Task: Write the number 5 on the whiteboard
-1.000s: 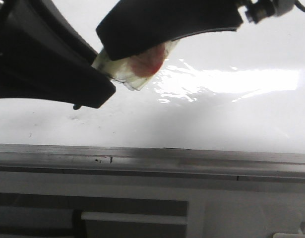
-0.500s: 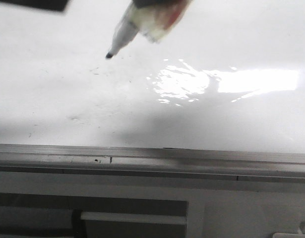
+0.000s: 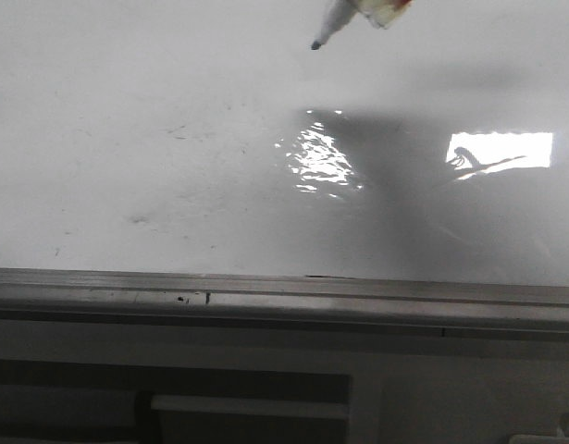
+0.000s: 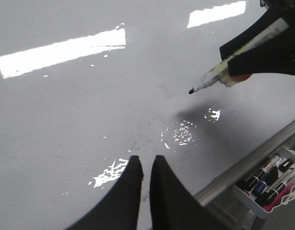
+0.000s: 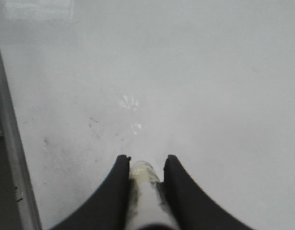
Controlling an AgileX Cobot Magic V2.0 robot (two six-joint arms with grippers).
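- Over the whiteboard [image 3: 127, 120], near the top edge of your front view, you see the marker [image 3: 338, 20] hanging tip-down, its black nib clear of the glossy surface.
- Your left wrist view shows the right gripper [image 4: 262, 50] clamped on that marker, the barrel pinched between its black fingers and the nib pointing down at the board without touching it.
- From the right wrist camera you see the same grip: the two fingers [image 5: 119, 191] press against either side of the pale barrel [image 5: 145, 191].
- Your left gripper [image 4: 143, 167] is over the board with its two fingers nearly pressed together, only a thin slit between them, holding nothing.
- You can find no black strokes of a number 5 in any view; the board carries only faint grey smudges and specks [image 3: 178, 129] plus bright glare patches [image 3: 499, 150].
- Along the board's near side runs the grey metal edge strip [image 3: 284, 287].
- Beside that edge, in your left wrist view, a white wire tray [image 4: 243, 203] holds several spare markers [image 4: 274, 177].
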